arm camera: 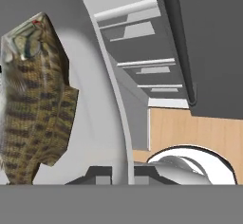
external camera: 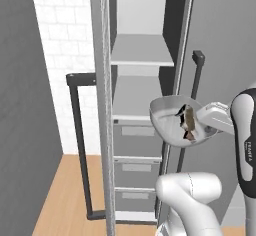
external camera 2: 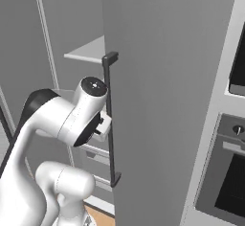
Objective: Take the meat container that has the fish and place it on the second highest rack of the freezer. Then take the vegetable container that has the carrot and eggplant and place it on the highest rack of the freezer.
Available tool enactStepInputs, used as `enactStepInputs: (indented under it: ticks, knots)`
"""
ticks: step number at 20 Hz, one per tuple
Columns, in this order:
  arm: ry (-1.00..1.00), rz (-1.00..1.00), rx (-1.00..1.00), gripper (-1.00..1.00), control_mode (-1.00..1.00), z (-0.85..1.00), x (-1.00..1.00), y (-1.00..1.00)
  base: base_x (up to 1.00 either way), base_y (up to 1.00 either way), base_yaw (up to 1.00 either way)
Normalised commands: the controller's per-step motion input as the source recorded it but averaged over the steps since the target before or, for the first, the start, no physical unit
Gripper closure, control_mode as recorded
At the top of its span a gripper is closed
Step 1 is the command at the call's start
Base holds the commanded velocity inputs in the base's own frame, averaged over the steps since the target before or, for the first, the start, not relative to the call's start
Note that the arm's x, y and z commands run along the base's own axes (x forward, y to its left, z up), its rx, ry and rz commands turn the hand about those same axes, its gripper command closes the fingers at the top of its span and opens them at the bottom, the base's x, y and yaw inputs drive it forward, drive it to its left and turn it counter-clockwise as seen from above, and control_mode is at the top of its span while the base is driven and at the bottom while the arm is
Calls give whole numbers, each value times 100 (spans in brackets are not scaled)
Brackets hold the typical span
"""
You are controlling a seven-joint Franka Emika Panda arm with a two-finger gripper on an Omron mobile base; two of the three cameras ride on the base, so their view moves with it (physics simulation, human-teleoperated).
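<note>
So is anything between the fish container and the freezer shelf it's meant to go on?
Nothing visible. The round white tub holding the mottled brown fish hangs in the hand at the freezer's open front, level with the bare lower grey shelf.

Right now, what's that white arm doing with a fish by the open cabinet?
The white arm holds a pale round container with the fish inside, its jaws shut on the container's rim. It hangs tilted in front of the open freezer, about level with the lower shelf. That shelf and the highest rack are bare, so nothing is stored yet.
</note>
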Motion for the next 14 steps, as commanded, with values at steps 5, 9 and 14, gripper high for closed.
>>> enactStepInputs:
  ticks: [5,9,14]
  knots:
    - [0,0,0,100,100,0,0,0,0,38,-6]
    - [0,0,0,100,100,0,0,0,0,44,-9]
    - [0,0,0,100,100,0,0,0,7,4,-14]
